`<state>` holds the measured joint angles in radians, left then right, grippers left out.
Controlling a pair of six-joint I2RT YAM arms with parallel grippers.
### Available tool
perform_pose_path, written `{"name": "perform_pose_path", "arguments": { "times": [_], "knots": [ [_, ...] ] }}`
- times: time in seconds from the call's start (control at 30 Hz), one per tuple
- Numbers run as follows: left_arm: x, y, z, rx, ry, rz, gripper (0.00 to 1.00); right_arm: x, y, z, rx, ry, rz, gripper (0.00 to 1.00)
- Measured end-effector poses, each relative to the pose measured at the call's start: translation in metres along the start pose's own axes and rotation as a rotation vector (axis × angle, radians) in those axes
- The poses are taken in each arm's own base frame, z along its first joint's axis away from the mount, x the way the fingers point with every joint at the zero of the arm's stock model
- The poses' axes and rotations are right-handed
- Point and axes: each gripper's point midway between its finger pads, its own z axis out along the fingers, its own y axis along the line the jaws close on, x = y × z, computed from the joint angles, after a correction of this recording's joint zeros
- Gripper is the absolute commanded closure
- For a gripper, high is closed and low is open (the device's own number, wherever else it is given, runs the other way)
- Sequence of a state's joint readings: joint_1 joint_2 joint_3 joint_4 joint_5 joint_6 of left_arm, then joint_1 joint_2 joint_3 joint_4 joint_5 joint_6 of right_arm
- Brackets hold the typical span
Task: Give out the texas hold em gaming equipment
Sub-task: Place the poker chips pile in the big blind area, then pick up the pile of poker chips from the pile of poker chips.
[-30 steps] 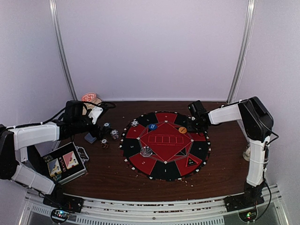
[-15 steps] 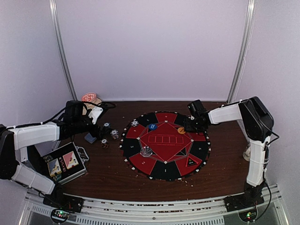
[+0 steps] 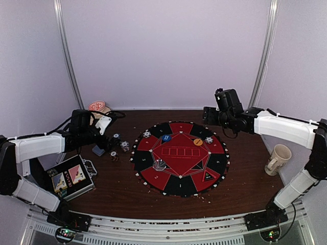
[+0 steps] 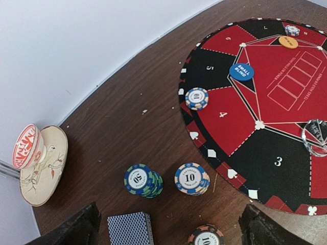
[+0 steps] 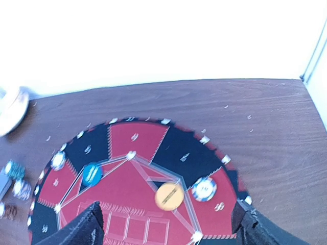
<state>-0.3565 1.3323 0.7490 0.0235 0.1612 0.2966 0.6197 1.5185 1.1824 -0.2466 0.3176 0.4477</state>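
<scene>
- Lying at the lower left of the overhead view, nearest the arm bases, is a metal case [image 3: 69, 178] with card pictures on its lid.
- A beige mug [image 3: 277, 158] stands at the right edge of the brown table [image 3: 245, 189], well apart from the round red-and-black mat [image 3: 180, 185] at the centre.
- On the mat's upper half lie a blue button [image 3: 166, 138] and an orange button [image 3: 198, 142]. A left chip [image 3: 147, 133] sits near the upper left rim, and a right chip [image 3: 208, 139] is just beside the orange button.
- Left of the mat, on bare wood, a teal stack [image 4: 143, 180] and a white stack [image 4: 191, 178] of poker chips stand side by side. A grey-blue card deck [image 4: 129, 229] lies just below them in the left wrist view.
- The left gripper [image 4: 169, 223] hovers over these pieces. Its fingers are spread wide at the bottom corners of its view and grip nothing.
- The right gripper [image 5: 167, 219] hangs above the mat's upper right rim. Its jaws are spread and empty, with the orange button and right chip below.
- At the far left, by the back wall, rests a pale dish [image 4: 48, 171].
</scene>
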Motion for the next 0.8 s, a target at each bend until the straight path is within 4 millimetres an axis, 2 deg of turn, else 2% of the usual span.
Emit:
{"name": "perform_pose_path", "arguments": {
  "times": [0.07,0.17,0.27,0.4,0.47,0.63,0.8],
  "knots": [
    [0.002,0.004,0.002,-0.009,0.017,-0.006,0.02,0.011,0.011,-0.014,-0.023,0.001,-0.027,0.1],
    [0.008,0.011,0.006,-0.018,0.048,-0.018,0.02,0.045,0.019,-0.024,-0.048,0.048,-0.081,0.1],
    [0.014,0.016,0.009,-0.025,0.074,-0.027,0.02,0.089,0.007,-0.024,-0.033,0.116,-0.136,0.09],
    [0.023,0.027,0.011,-0.038,0.112,-0.043,0.02,0.125,-0.013,-0.02,0.006,0.17,-0.172,0.09],
    [0.028,0.038,0.01,-0.053,0.135,-0.06,0.02,0.129,-0.014,-0.019,0.007,0.173,-0.172,0.09],
    [0.034,0.071,0.012,-0.081,0.169,-0.106,0.02,0.125,0.001,-0.02,-0.045,0.132,-0.149,0.1],
    [0.036,0.085,0.027,-0.047,0.2,-0.128,0.02,0.133,0.006,-0.02,-0.07,0.132,-0.141,0.1]
  ]
}}
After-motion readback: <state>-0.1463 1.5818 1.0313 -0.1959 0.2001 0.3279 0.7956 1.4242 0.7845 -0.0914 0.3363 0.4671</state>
